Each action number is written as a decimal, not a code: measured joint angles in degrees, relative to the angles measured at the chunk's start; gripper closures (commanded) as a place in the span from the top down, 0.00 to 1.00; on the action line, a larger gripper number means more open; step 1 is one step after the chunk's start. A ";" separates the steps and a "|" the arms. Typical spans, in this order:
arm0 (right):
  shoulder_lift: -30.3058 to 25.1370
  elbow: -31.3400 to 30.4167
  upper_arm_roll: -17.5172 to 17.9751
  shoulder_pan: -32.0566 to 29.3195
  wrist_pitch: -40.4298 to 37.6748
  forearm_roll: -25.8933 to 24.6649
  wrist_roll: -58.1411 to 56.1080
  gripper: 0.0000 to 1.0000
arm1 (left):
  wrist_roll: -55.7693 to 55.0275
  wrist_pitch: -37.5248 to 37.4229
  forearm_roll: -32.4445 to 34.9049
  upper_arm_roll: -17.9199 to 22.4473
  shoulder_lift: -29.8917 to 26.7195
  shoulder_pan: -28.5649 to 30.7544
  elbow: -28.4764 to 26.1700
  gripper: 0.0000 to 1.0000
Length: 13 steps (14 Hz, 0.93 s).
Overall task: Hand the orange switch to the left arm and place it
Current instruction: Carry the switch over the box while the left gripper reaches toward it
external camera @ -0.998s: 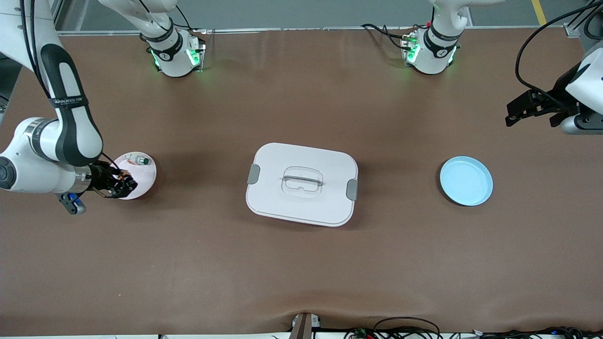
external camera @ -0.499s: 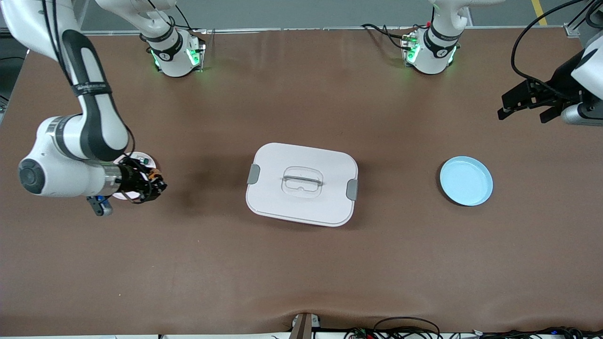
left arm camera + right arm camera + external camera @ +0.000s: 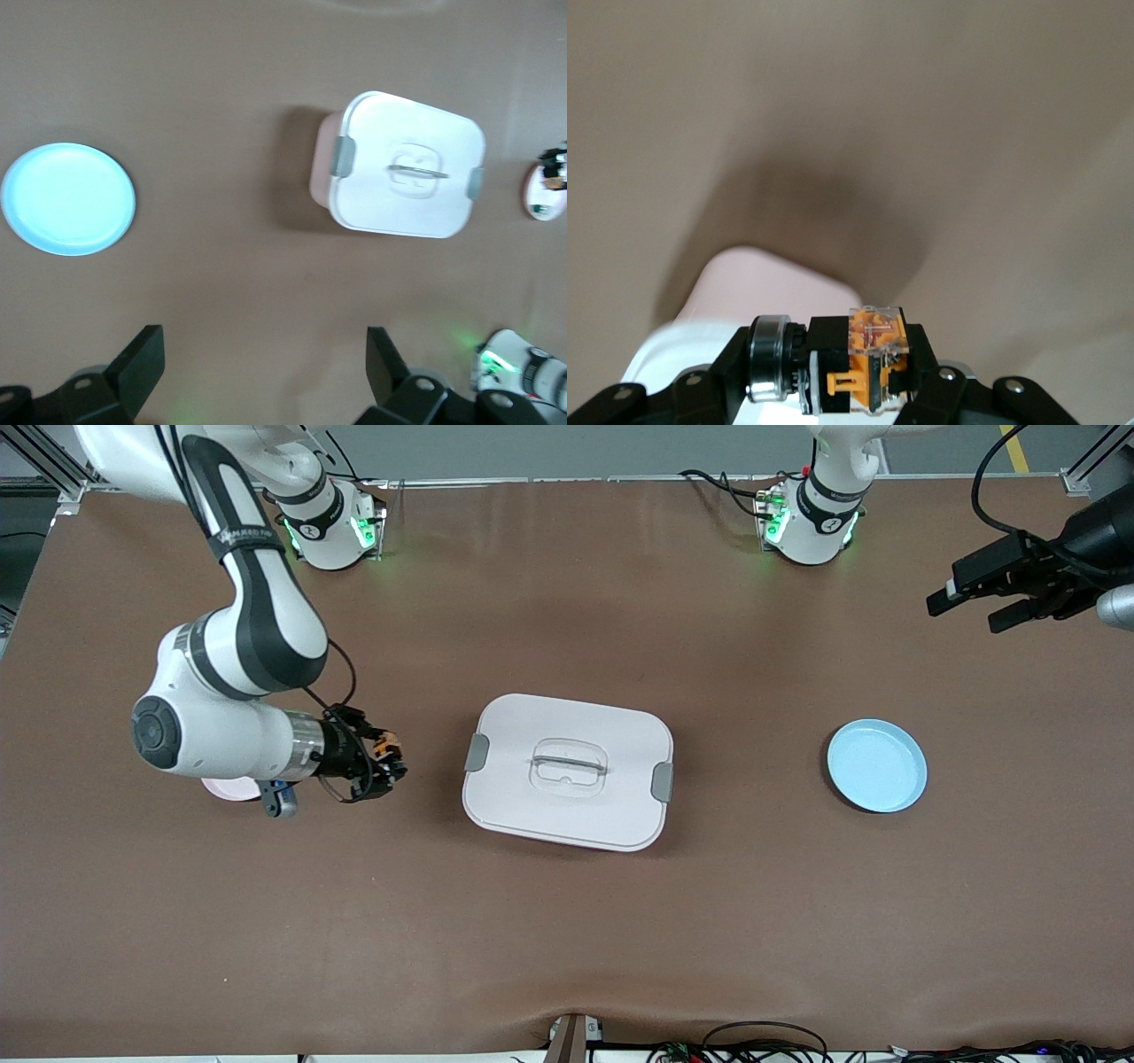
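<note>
1. The right gripper (image 3: 383, 766) has its jaws clenched on the orange switch (image 3: 864, 372). The right wrist view shows the switch lying sideways between them, black body and orange block pinched at the two ends, so it should not twist in carriage.
2. The switch is therefore up in the air, over bare tabletop (image 3: 567, 939) between the pink plate (image 3: 229, 788) and the box (image 3: 567, 771), and short of the box's grey latch (image 3: 477, 752).
3. The right arm reaches in from its base with the forearm lying roughly level and the wrist pointed at the box. To my eye it carries high enough to pass above the lid or skirt it rather than strike it.
4. The box sits mid-table, squarely between the pink plate and the light blue plate (image 3: 877, 766), which is likely why two arms share the carry.
5. The left gripper (image 3: 974, 602) hangs with jaws released and empty, high over the tabletop at the left arm's end. Its wrist view looks down on blue plate and box, so it seems poised to receive.
</note>
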 measured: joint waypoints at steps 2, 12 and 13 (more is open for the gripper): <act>-0.07 2.55 0.01 2.02 -0.02 0.81 3.87 0.00 | 0.02 -0.49 -2.93 0.01 -0.05 0.11 0.02 1.00; -0.20 13.23 -0.01 6.70 -1.75 8.17 17.29 0.00 | 0.02 13.66 -19.65 -9.26 0.55 -0.60 -11.98 1.00; -0.19 13.73 -0.02 7.31 -1.75 8.21 18.61 0.00 | 0.02 15.03 -21.55 -9.96 0.60 -0.61 -13.05 1.00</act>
